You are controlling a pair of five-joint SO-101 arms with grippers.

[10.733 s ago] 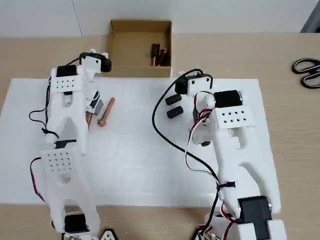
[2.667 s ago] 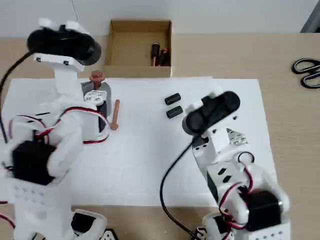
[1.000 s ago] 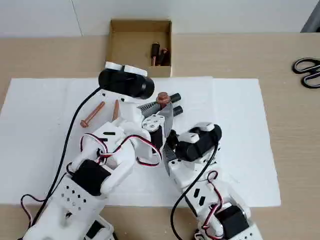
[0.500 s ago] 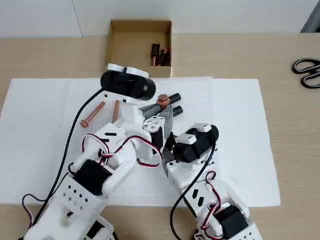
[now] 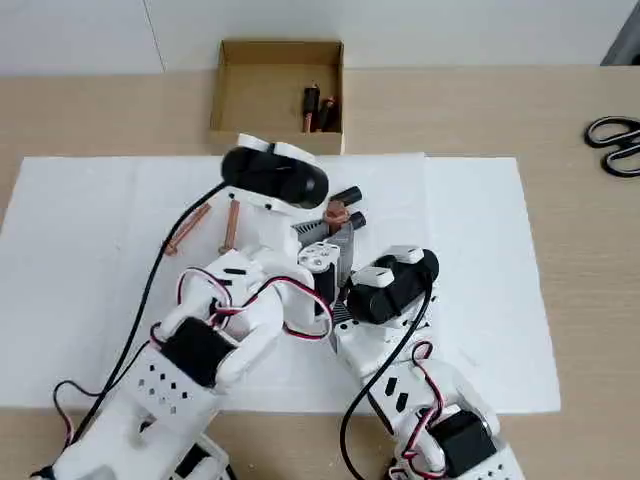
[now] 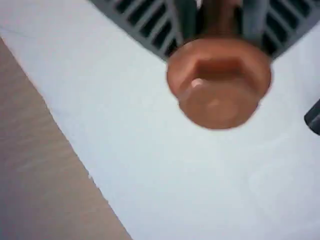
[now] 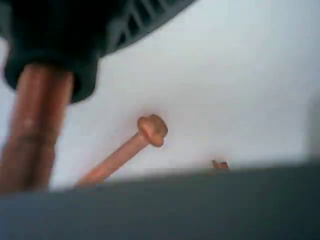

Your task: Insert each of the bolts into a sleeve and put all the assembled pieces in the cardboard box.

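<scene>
Left claw (image 5: 336, 224) has edged toward the sleeve (image 5: 354, 218) — clamped on an upright bolt (image 5: 335, 211), head up. Right claw (image 5: 340, 303) just beside — grip cannot be told.

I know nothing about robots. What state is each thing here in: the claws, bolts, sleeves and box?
left gripper: shut on the held bolt.
held bolt: head up, shaft meeting the black sleeve.
right gripper: shut on the black sleeve.
loose bolts: two, lying flat on the paper, unsleeved.
spare sleeves: two, lying on the paper, no bolts in them.
cardboard box: open, with assembled pieces inside.
</scene>
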